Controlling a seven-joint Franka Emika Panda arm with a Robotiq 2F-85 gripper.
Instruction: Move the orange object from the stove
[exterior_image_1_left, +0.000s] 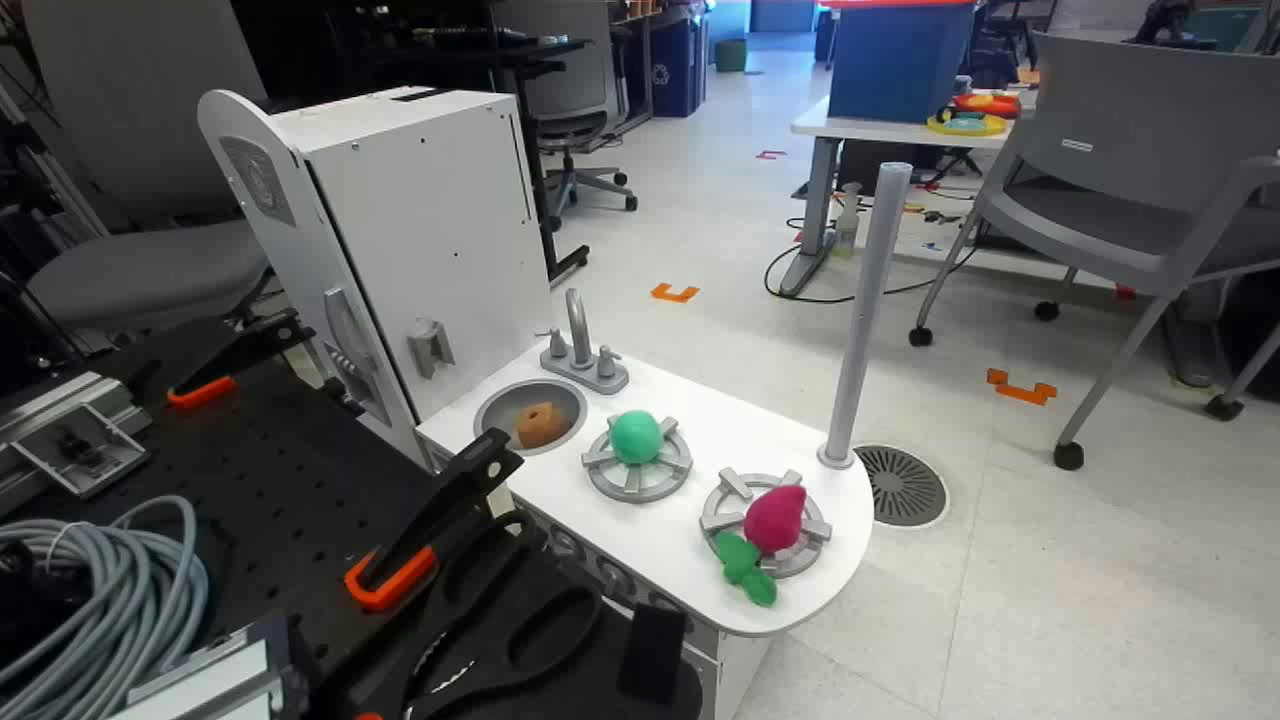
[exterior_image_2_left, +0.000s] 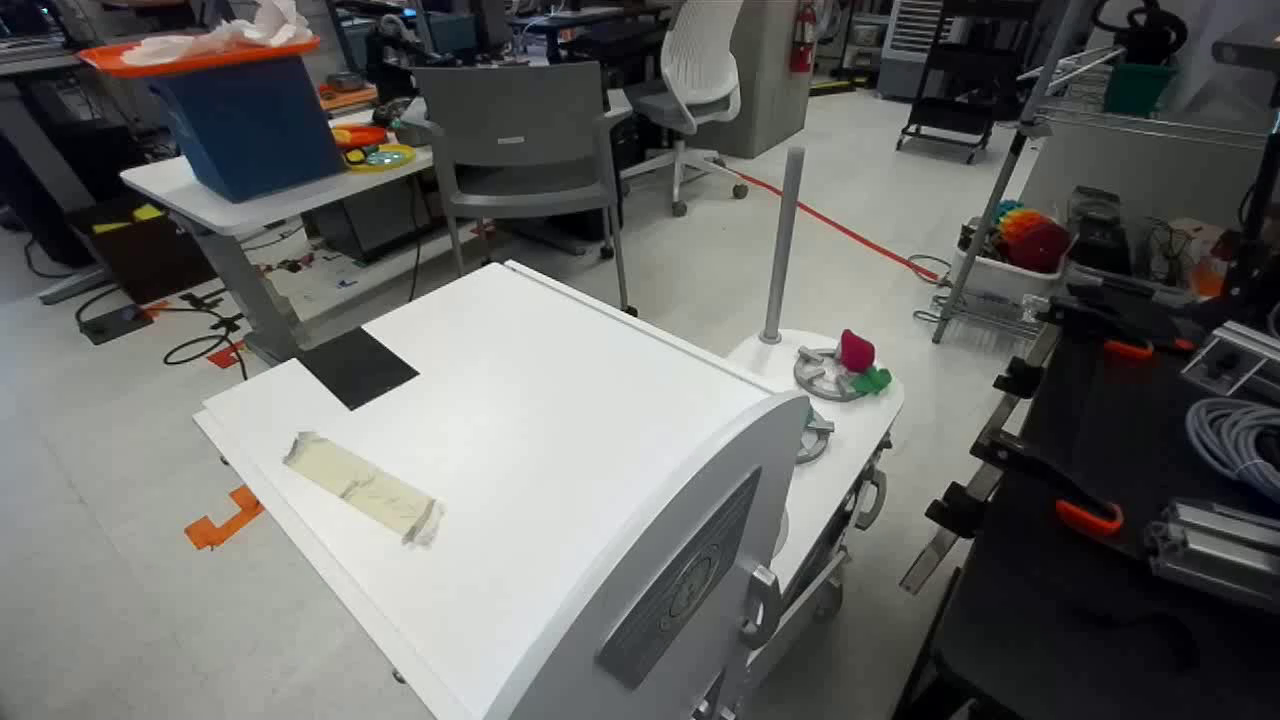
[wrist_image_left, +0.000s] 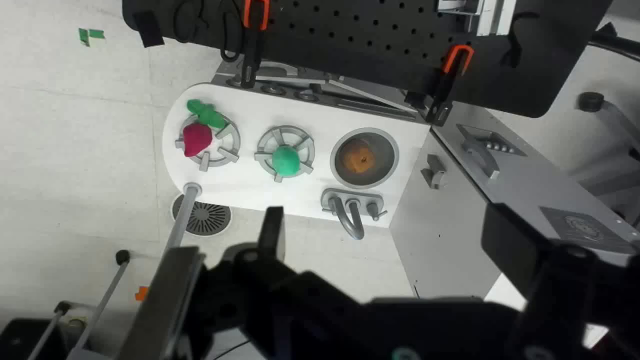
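Observation:
The stove is a small white toy-kitchen top (exterior_image_1_left: 725, 425) with two grey burner rings and a round sink. It also shows in an exterior view (exterior_image_2_left: 832, 492), partly behind the tall cabinet, and in the wrist view (wrist_image_left: 245, 187). The orange object (exterior_image_1_left: 540, 425) is a brownish-orange lump lying inside the grey sink. It also shows in the wrist view (wrist_image_left: 359, 157). My gripper (wrist_image_left: 387, 220) is open, with nothing between its fingers. It appears above the toy kitchen in the wrist view and does not show in either exterior view.
A green ball (exterior_image_1_left: 636, 437) sits on the middle burner. A crimson object (exterior_image_1_left: 775, 518) with a green piece (exterior_image_1_left: 745, 568) sits on the end burner. A faucet (exterior_image_1_left: 580, 345), an upright grey pole (exterior_image_1_left: 868, 315) and a tall white cabinet (exterior_image_1_left: 420, 220) rise around the top. A black pegboard table (wrist_image_left: 375, 40) adjoins.

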